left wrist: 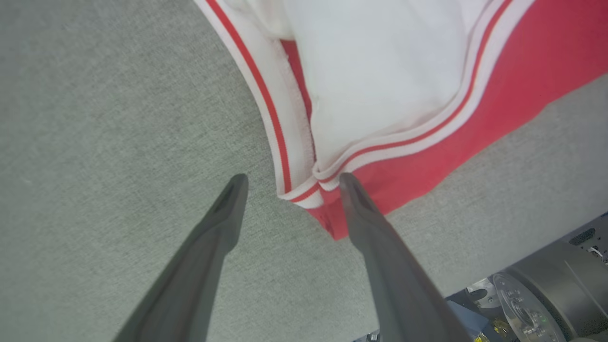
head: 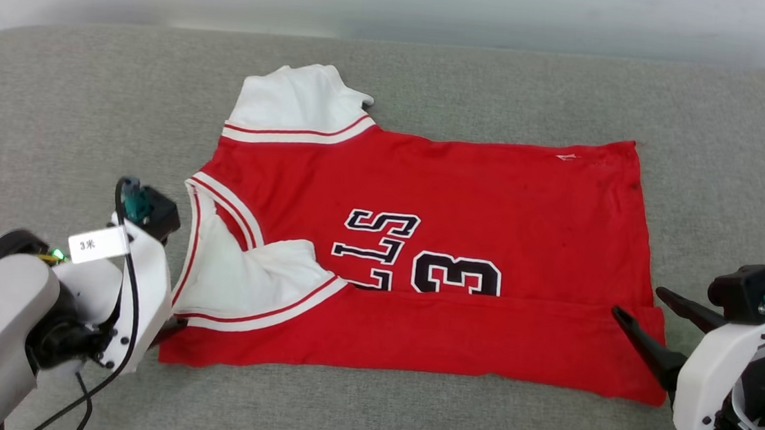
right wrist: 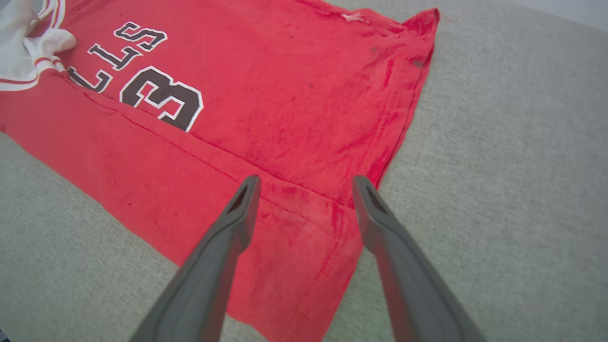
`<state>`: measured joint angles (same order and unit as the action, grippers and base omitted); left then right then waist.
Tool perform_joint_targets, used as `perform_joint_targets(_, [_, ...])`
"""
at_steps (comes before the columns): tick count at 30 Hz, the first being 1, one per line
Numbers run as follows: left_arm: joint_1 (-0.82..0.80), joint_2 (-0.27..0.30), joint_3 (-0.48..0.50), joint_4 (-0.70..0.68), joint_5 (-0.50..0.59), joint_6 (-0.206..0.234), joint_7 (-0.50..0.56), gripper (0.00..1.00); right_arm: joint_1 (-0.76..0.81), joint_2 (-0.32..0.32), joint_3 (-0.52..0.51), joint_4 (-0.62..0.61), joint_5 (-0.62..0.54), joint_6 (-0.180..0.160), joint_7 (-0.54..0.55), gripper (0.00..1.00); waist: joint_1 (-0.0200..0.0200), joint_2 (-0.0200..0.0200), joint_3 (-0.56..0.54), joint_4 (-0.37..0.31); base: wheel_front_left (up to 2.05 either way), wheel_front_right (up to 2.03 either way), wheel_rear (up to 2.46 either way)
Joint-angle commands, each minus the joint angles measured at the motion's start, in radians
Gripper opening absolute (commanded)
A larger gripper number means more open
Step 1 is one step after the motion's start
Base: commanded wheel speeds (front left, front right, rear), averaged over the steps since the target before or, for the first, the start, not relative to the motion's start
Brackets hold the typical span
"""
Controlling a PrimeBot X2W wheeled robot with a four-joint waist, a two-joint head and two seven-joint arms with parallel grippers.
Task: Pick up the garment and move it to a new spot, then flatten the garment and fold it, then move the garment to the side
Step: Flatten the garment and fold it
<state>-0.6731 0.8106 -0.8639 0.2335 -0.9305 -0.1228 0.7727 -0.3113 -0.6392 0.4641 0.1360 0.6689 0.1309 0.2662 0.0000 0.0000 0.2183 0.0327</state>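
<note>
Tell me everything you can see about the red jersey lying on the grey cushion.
The red soft-fabric basketball jersey with white short sleeves and red-and-white striped trim lies flat on the grey fabric cushion, collar to the robot's left. Its near edge is folded up over the body, hiding part of the black, white-edged lettering. The far sleeve sticks out. The open left gripper and open right gripper sit at its near corners; contact unclear.

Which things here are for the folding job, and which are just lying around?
For the job: jersey, left fingers, right fingers.
Just there: grey cushion, white tag.
</note>
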Motion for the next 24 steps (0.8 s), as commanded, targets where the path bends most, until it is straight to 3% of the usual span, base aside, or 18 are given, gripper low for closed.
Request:
perform_joint_targets(1, [0.022,-0.007,-0.006,0.021,-0.010,-0.001,0.005,1.00,-0.019,0.008,0.007,-0.001,-0.001,0.000,0.003,1.00,0.0000,0.0000,0.013,-0.014,0.00,0.00,0.00])
perform_joint_targets(12, [0.093,-0.047,-0.080,0.150,-0.051,-0.003,0.050,1.00,-0.075,0.018,0.050,0.024,0.009,0.000,-0.003,1.00,0.0000,0.0000,0.042,-0.048,0.00,0.00,0.00])
perform_joint_targets(13, [0.094,-0.050,-0.086,0.153,-0.054,-0.004,0.049,0.48,-0.083,0.017,0.054,0.026,0.011,0.000,-0.001,1.00,0.0000,0.0000,0.040,-0.048,0.00,0.00,0.00])
perform_joint_targets(14, [0.093,-0.052,-0.088,0.152,-0.055,-0.005,0.037,0.12,-0.091,0.013,0.058,0.026,0.013,0.000,0.001,1.00,0.0000,0.0000,0.036,-0.048,0.00,0.00,0.00])
perform_joint_targets(15, [0.092,-0.053,-0.089,0.151,-0.056,-0.005,0.028,0.00,-0.098,0.005,0.062,0.025,0.013,0.000,0.003,1.00,0.0000,0.0000,0.031,-0.047,0.00,0.00,0.00])
perform_joint_targets(20, [0.072,-0.029,-0.096,0.107,-0.038,-0.006,-0.037,0.00,-0.149,-0.055,0.082,0.008,-0.002,-0.001,0.045,1.00,0.0000,0.0000,-0.009,-0.042,0.00,0.00,0.00])
perform_joint_targets(24, [0.056,0.007,-0.111,0.057,-0.026,-0.007,-0.066,0.00,-0.194,-0.125,0.116,-0.032,0.028,-0.001,0.161,1.00,0.0000,0.0000,-0.036,-0.033,0.00,0.00,0.00])
